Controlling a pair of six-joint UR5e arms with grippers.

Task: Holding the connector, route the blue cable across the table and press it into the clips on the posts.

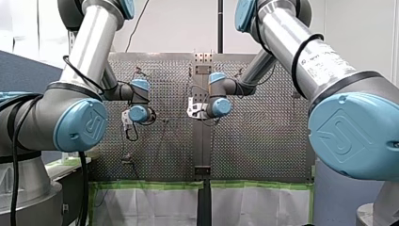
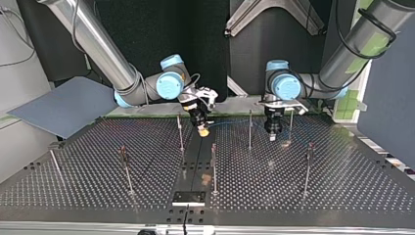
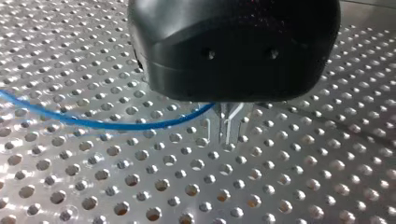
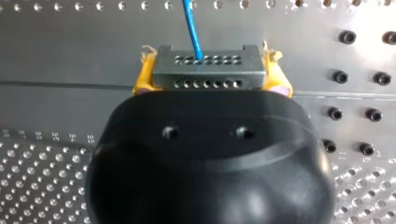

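Blue cable (image 4: 191,28) leaves the connector (image 4: 205,70), which is clamped in my right jaws, straight ahead. My left jaws pinch it closed further along, low over the tabletop (image 3: 140,186); one post (image 2: 250,128) stands between the two.

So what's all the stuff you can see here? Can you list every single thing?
perforated table: one, silver metal, under everything.
posts: about seven, thin metal, standing spread across the table.
blue cable: one, blue, strung between the two grippers.
connector: one, grey with rows of small holes, between yellow pads.
panel: one, blue-grey, tilted beside the table at the top view's left.
green tape: strips, green, along the table's near edge in the front view.
arms: two, silver with blue joints, reaching over the table.
right gripper: one, black with yellow pads, shut on the connector.
left gripper: one, black with metal fingers, shut on the cable.
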